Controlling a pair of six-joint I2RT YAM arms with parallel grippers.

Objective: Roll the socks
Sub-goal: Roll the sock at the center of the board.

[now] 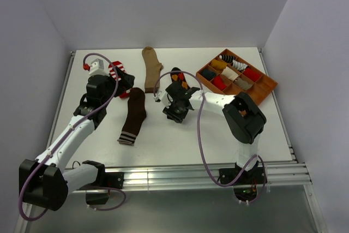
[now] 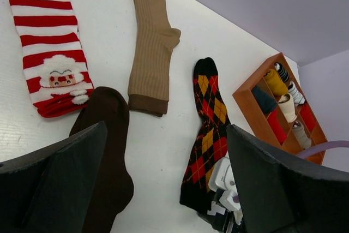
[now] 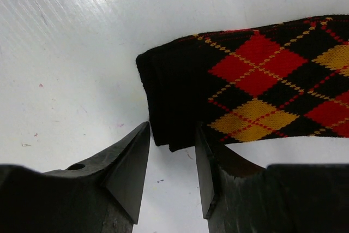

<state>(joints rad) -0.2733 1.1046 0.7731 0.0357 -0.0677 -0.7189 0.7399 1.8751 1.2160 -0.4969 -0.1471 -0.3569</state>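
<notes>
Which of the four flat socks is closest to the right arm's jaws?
The black argyle sock with red and yellow diamonds: its cuff lies at the open jaws of the right gripper. The tan sock, dark brown sock and striped sock lie farther left.

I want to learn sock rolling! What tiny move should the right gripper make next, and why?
Probably nudge forward and pinch the cuff. The right gripper has its jaws apart, right at the black cuff end of the argyle sock, which lies flat and unrolled on the table. Gripping that end would let rolling start.
</notes>
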